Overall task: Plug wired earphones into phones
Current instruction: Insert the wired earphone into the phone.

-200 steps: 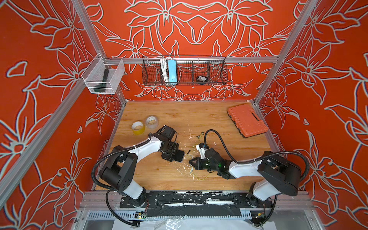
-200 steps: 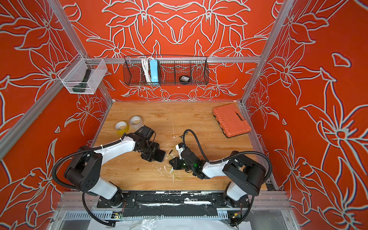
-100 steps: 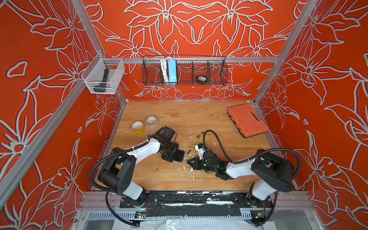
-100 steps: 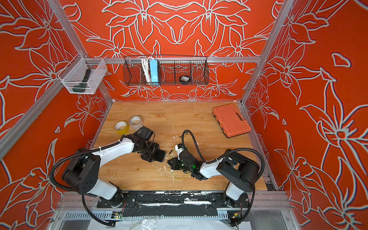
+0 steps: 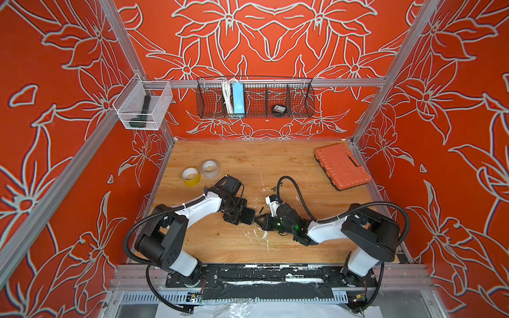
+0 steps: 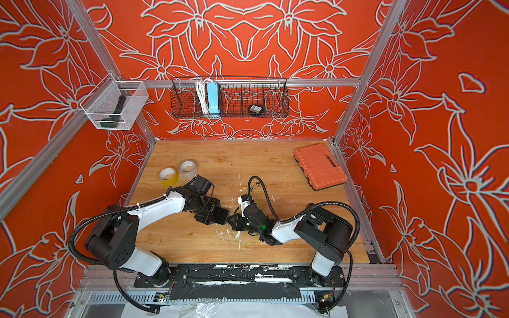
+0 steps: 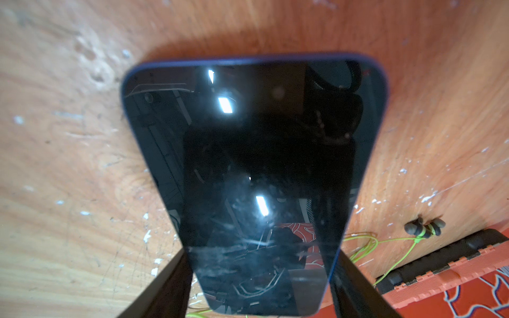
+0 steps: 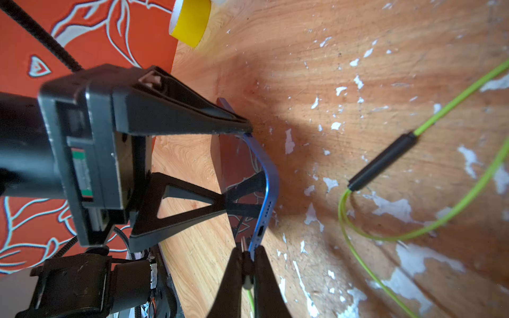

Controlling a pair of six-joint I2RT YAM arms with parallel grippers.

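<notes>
The left gripper (image 7: 261,249) clamps the black phone (image 7: 256,165) by its 2 long sides near the middle of the wooden tabletop (image 5: 275,165). The phone's port (image 8: 260,232) is turned toward the right gripper (image 8: 248,256), which is pinched closed on the plug (image 8: 243,246) of the wired earphones. The metal tip sits just beside the phone's bottom edge, slightly off the opening and not yet inserted. The yellow-green cable (image 8: 385,236) trails in loose loops, with its dark inline piece (image 8: 382,162) and 2 earbuds (image 7: 424,227) lying nearby. A clean insertion likely means sliding the tip sideways into line, squaring it to the edge, then pushing straight in while the left arm braces the phone.
</notes>
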